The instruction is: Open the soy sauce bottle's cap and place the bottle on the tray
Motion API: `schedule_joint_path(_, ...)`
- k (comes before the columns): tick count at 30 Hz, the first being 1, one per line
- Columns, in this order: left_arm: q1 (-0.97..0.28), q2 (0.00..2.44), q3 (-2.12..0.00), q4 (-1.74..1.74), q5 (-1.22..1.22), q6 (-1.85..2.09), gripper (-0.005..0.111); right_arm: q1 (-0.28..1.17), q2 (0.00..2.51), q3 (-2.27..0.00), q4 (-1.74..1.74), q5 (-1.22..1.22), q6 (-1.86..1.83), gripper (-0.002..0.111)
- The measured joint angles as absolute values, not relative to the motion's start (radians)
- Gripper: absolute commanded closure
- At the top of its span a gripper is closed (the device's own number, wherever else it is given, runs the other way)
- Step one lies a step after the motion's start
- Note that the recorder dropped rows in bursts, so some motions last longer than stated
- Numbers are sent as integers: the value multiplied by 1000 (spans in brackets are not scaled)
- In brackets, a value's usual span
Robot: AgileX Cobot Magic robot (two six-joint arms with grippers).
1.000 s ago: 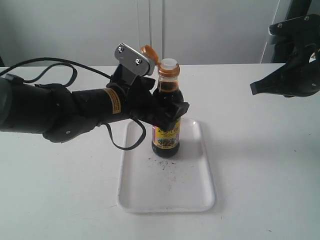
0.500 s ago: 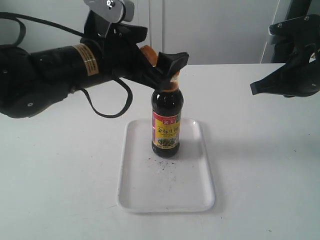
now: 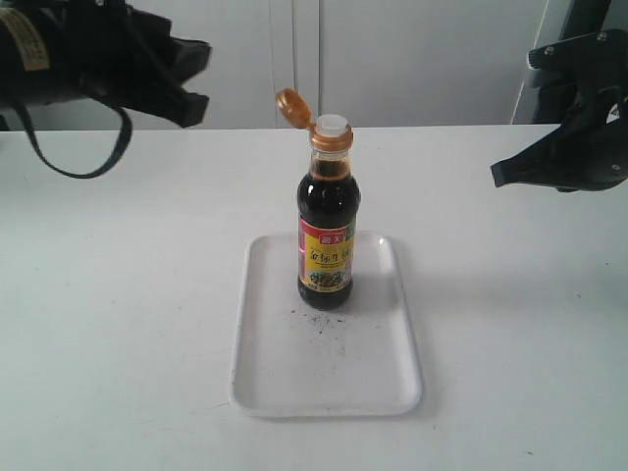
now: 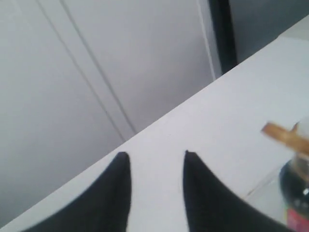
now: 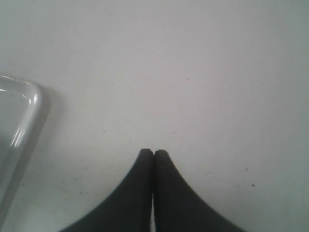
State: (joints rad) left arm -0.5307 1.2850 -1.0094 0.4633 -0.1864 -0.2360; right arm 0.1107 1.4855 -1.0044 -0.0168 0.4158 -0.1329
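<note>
Black left hand (image 3: 186, 83) has withdrawn.

— What's the setting?
— A white table (image 3: 118, 294) fills most of the exterior view, its top matte and evenly lit, with soft shadows.
— And behind it?
— A pale grey-white wall (image 3: 412, 59) of flat panels, with thin vertical seams (image 3: 294, 49) running down near the middle.
— Anything else back there?
— A dark vertical strip (image 4: 223, 34) shows beside the panels in the left wrist view. At the far right of the exterior view, a slanted pale edge (image 3: 535, 49) crosses the wall.
</note>
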Motion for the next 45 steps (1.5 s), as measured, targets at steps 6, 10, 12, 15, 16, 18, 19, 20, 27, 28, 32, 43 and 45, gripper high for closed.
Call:
schedule_joint_path(6,-409,1244,-1009,461,33,-137,107,111,1486,-1004,-15,428,-140,108)
schedule_joint_path(10,-327,1244,-1055,461,236,-162,107,111,1486,-1020,-22,502,-186,108)
schedule_joint_path(12,-294,1248,-1113,459,397,-163,107,111,1486,-1054,-39,573,-194,108)
schedule_joint_path(15,-264,1258,-1171,453,569,-155,107,111,1486,-1086,-64,663,-194,108)
schedule_joint_path(16,-248,1267,-1203,429,679,-135,107,111,1487,-1106,-80,719,-194,108)
schedule_joint_path(18,-224,1284,-1246,361,863,-70,107,111,1487,-1131,-93,807,-194,108)
schedule_joint_path(19,-215,1290,-1259,334,927,-47,107,111,1487,-1138,-95,838,-194,108)
schedule_joint_path(20,-199,1297,-1274,291,1021,-13,107,111,1487,-1146,-95,892,-183,108)
schedule_joint_path(27,-167,1285,-1278,210,1129,18,107,111,1436,-1127,-106,1012,-159,108)
schedule_joint_path(28,-167,1274,-1270,207,1129,18,107,111,1421,-1120,-106,1005,-159,108)
schedule_joint_path(32,-165,1203,-1207,198,1106,18,107,111,1329,-1066,-106,916,-157,108)
schedule_joint_path(43,-165,1005,-905,198,740,-42,107,111,1011,-774,-80,492,-157,108)
schedule_joint_path(45,-165,974,-860,198,681,-54,107,111,945,-737,-64,454,-157,108)
